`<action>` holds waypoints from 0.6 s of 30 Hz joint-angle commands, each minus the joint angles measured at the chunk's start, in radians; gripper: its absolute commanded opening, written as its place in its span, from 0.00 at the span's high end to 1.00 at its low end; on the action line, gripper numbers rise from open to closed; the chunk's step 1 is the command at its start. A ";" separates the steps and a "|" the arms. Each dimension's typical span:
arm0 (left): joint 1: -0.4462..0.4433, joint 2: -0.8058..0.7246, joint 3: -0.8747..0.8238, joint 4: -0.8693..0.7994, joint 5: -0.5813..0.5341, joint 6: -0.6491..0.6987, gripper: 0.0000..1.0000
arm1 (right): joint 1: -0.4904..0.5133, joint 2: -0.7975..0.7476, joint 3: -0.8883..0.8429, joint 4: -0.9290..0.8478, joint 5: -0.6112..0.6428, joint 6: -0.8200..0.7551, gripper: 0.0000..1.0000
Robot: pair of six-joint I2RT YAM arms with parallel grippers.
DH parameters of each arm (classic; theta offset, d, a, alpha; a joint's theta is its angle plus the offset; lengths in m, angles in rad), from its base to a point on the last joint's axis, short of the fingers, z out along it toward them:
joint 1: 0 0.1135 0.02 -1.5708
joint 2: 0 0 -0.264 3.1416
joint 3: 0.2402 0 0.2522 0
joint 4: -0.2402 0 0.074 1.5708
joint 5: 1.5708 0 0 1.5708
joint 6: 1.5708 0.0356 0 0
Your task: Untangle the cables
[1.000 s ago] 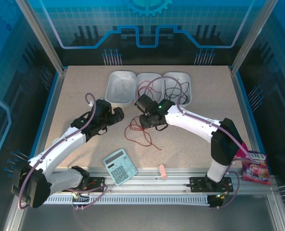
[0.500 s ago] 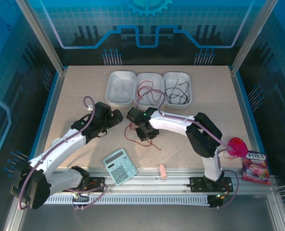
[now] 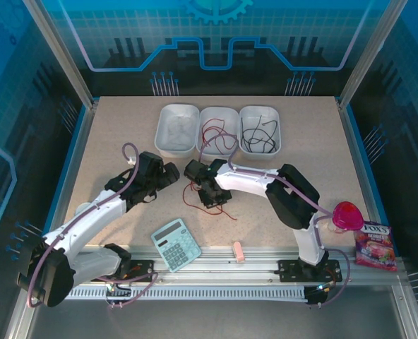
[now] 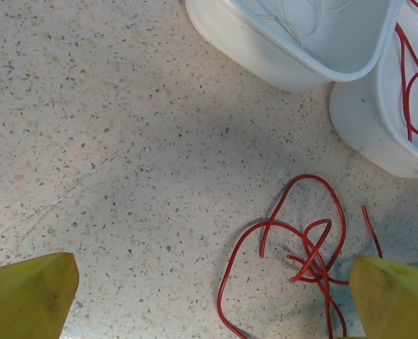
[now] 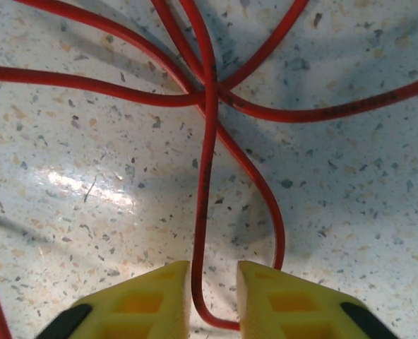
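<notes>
A loose red cable [image 4: 311, 246] lies on the speckled table [image 4: 110, 141], just in front of the middle tray [image 3: 219, 109] in a row of three white ones. It is heaped in overlapping loops that cross at one small knot. It is a thin, limp wire, and by the way it lies it looks very light. It will likely drag and flop rather than hold a shape, and its smooth jacket may slide through a weak pinch. Pulling at the knot would probably tighten it. The better hold looks like a single free strand or an outer bend, away from the crossing.

The right gripper [image 5: 214, 286] is low over this cable. Its yellow fingers [image 5: 152, 300] are drawn close with a narrow gap, and one bend of the red strand lies in that gap. Whether they press on it cannot be told. Just beyond them, several strands cross.

The left gripper [image 4: 212, 293] hovers beside the heap, its fingers [image 4: 29, 293] spread wide and holding nothing.

Behind, the middle tray holds a second red cable [image 3: 216, 134]. The right tray [image 3: 260, 108] holds a black cable [image 3: 255, 141], and the left tray [image 3: 163, 138] a faint white cable [image 4: 283, 20]. Those look sorted.

A calculator [image 3: 176, 244] sits near the table's front edge, well apart from the cables.
</notes>
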 commanded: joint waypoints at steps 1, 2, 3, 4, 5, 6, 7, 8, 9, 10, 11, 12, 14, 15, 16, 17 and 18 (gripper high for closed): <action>0.011 -0.019 -0.013 -0.001 0.009 -0.013 0.01 | 0.007 0.030 0.032 -0.022 0.018 0.002 0.87; 0.011 -0.019 -0.013 0.000 0.013 -0.008 0.01 | 0.006 0.029 0.035 -0.025 0.020 0.000 0.94; 0.011 -0.019 -0.012 0.001 0.017 -0.001 0.01 | 0.005 0.020 0.035 -0.027 0.025 0.000 0.99; 0.011 -0.018 -0.011 0.003 0.022 0.006 0.01 | 0.005 0.008 0.037 -0.029 0.031 -0.003 1.00; 0.011 -0.018 -0.011 0.003 0.026 0.012 0.01 | 0.005 -0.008 0.040 -0.034 0.038 -0.003 1.00; 0.011 -0.018 -0.011 0.004 0.030 0.015 0.01 | 0.005 -0.024 0.044 -0.039 0.046 -0.004 1.00; 0.011 -0.017 -0.012 0.006 0.034 0.018 0.01 | 0.005 -0.044 0.047 -0.046 0.053 -0.003 1.00; 0.011 -0.017 -0.011 0.012 0.042 0.024 0.01 | 0.005 -0.066 0.048 -0.048 0.056 -0.004 1.00; 0.011 -0.015 -0.011 0.015 0.046 0.027 0.01 | 0.005 -0.085 0.047 -0.046 0.056 -0.005 1.00; 0.011 -0.016 -0.011 0.018 0.054 0.030 0.01 | 0.005 -0.110 0.043 -0.042 0.057 -0.007 1.00; 0.011 -0.015 -0.011 0.023 0.062 0.036 0.01 | 0.005 -0.135 0.036 -0.033 0.055 -0.008 1.00; 0.012 -0.013 -0.011 0.029 0.068 0.040 0.01 | 0.005 -0.157 0.030 -0.024 0.053 -0.008 1.00; 0.011 -0.013 -0.010 0.037 0.083 0.049 0.01 | 0.005 -0.205 0.014 -0.006 0.055 -0.011 1.00; 0.012 -0.013 -0.009 0.042 0.088 0.053 0.01 | 0.005 -0.223 0.008 -0.002 0.060 -0.012 1.00; 0.012 -0.014 -0.008 0.051 0.101 0.061 0.01 | 0.005 -0.243 0.005 -0.002 0.068 -0.013 1.00; 0.011 -0.013 -0.009 0.061 0.114 0.071 0.01 | 0.005 -0.262 0.001 -0.001 0.076 -0.014 1.00; 0.011 -0.014 -0.009 0.070 0.128 0.080 0.01 | 0.005 -0.277 -0.002 0.000 0.085 -0.015 1.00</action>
